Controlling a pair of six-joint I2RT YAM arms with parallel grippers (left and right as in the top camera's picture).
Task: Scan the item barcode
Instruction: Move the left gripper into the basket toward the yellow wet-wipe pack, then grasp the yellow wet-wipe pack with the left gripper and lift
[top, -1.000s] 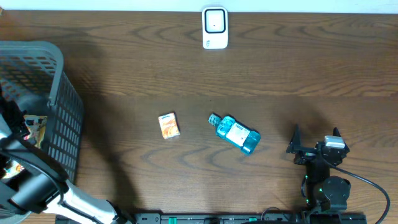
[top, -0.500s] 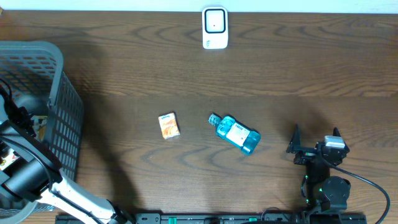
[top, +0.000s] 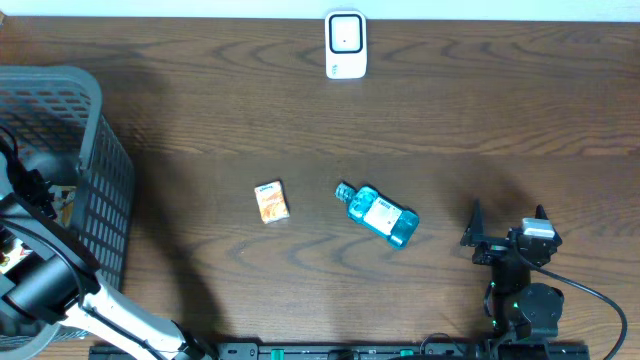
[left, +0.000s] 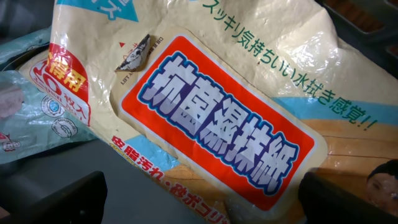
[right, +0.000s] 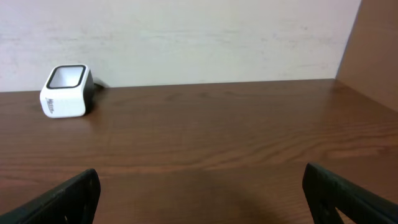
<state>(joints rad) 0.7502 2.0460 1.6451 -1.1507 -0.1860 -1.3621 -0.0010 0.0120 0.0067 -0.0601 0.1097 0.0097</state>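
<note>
My left gripper (left: 205, 198) hangs open inside the grey basket (top: 95, 150), close above a cream pack of wipes (left: 224, 118) with a big orange label and blue-white lettering. Its fingers (left: 65, 200) stand wide apart with nothing gripped between them. No barcode shows on the pack's upper face. The white scanner (top: 346, 44) stands at the table's far edge, and in the right wrist view the scanner (right: 65, 92) is at the far left. My right gripper (top: 508, 222) rests open and empty at the table's near right.
On the table's middle lie a small orange packet (top: 271, 201) and a blue mouthwash bottle (top: 381, 215) on its side. A pale blue plastic bag (left: 25, 106) lies beside the wipes in the basket. The basket's tall mesh wall surrounds my left arm.
My left arm shifted slightly inside the basket at first, then held still. The right arm and the table items have not moved.
</note>
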